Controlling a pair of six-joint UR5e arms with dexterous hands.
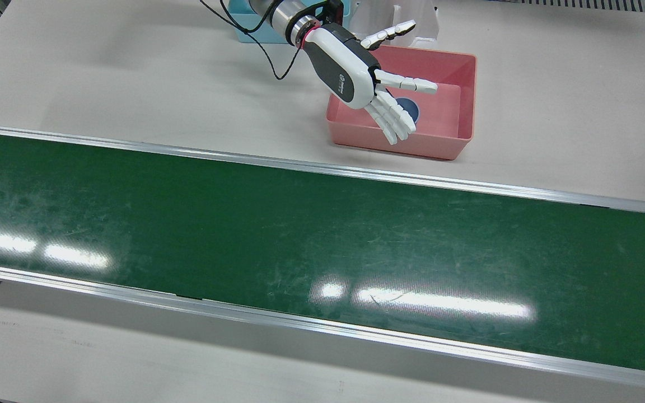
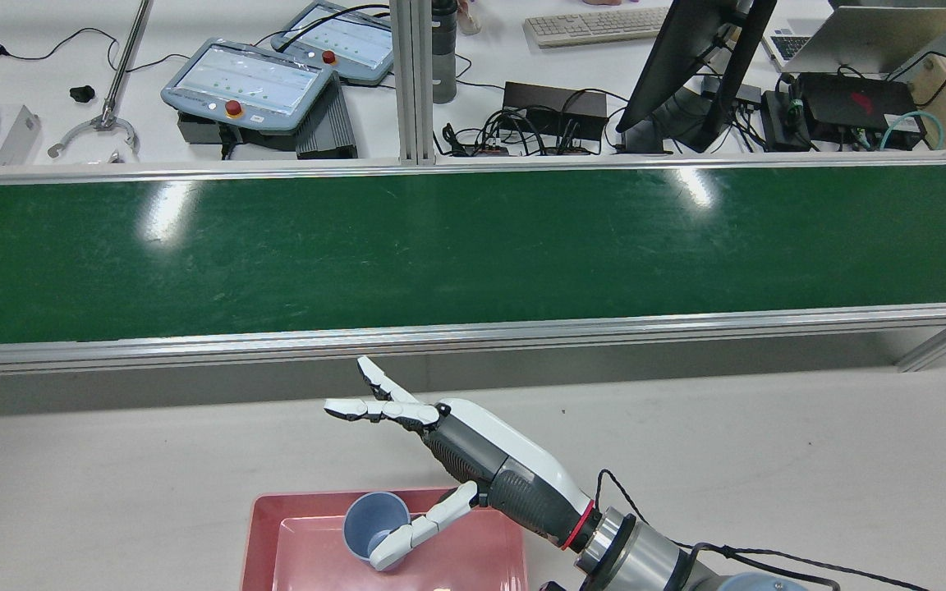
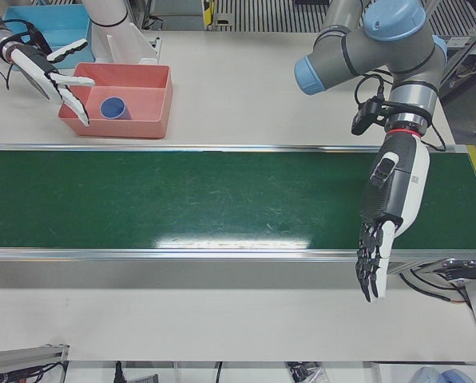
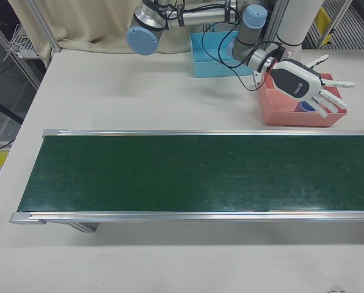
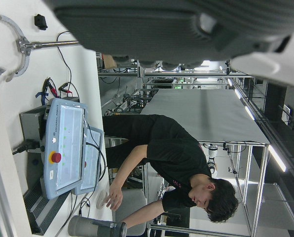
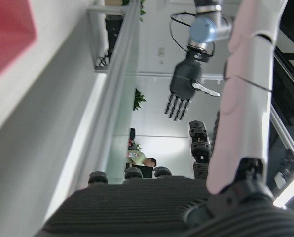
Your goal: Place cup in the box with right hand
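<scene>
A blue-grey cup [image 2: 374, 525] stands upright inside the pink box [image 1: 464, 101], also seen as cup [image 3: 113, 108] and cup [image 1: 410, 107]. My right hand [image 1: 364, 78] hovers over the box's near-left part, open, fingers spread, holding nothing; in the rear view the right hand [image 2: 440, 443] has one fingertip beside the cup. The box [image 3: 154, 100] sits on the white table behind the belt. My left hand [image 3: 386, 215] hangs open, fingers nearly level, over the front edge of the green belt, far from the box.
A green conveyor belt [image 1: 300, 235] with metal rails crosses the table. A light-blue bin [image 4: 206, 55] stands beside the pink box. A person [image 5: 171, 163], monitor, keyboard and control pendants [image 2: 251, 82] are beyond the belt.
</scene>
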